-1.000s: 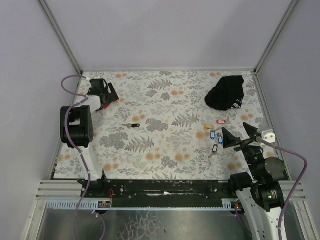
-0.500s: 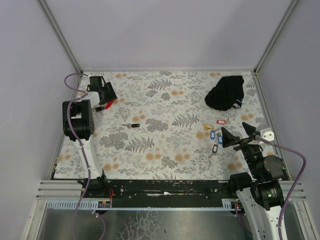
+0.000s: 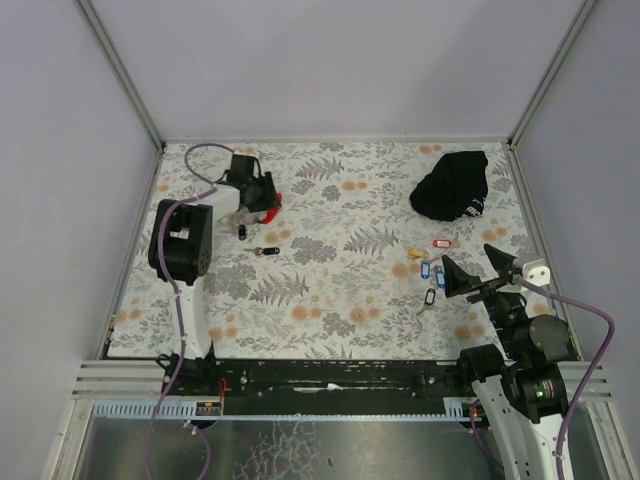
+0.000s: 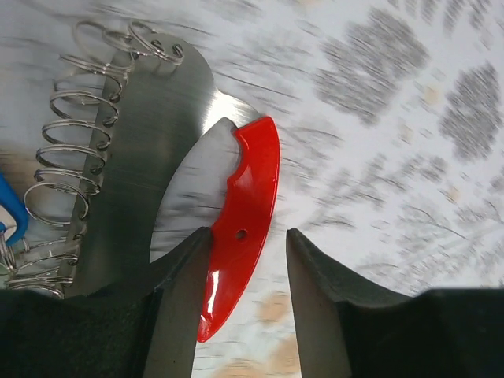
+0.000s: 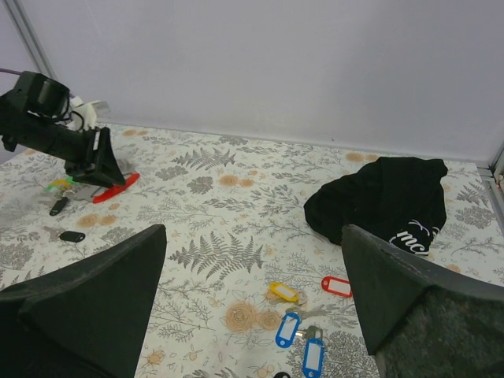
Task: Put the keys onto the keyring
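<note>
On the floral table (image 3: 330,300), far left: left gripper (image 4: 248,236) half closed around the red end of the flat grey keyring (image 4: 134,157) with wire rings, 1 finger (image 4: 177,315) touching; impossible to tell if clamped. Right gripper (image 3: 468,262) spread wide well above small tagged metal keys (image 3: 430,268).

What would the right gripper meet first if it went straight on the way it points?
Probably the wall behind the table: the open right gripper points about level, and the blue-tagged keys lie below it, low on the table. Depth is unclear.
</note>
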`<action>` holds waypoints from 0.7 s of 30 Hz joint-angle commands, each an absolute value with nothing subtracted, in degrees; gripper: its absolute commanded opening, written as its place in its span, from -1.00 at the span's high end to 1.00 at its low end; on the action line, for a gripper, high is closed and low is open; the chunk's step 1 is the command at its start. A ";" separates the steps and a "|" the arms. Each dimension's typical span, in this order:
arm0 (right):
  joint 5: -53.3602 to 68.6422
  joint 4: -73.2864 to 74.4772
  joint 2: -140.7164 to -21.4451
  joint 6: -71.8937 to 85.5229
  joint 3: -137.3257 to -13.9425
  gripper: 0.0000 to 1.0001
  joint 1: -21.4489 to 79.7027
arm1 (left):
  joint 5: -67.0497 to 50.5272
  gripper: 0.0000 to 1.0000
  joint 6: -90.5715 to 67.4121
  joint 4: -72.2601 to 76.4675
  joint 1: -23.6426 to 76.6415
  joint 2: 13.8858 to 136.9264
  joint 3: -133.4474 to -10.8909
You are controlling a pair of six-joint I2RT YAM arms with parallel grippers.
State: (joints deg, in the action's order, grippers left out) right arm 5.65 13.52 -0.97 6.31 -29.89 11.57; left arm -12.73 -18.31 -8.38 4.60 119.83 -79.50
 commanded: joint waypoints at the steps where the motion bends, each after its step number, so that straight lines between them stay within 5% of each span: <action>1: 6.50 10.37 -0.58 6.77 -30.06 -0.98 11.90 | -15.22 0.15 -19.22 -14.94 12.78 122.76 -78.96; 21: 7.71 10.37 -3.03 6.90 -30.20 -0.98 11.90 | -20.39 0.08 -24.05 -2.38 38.46 108.65 -57.79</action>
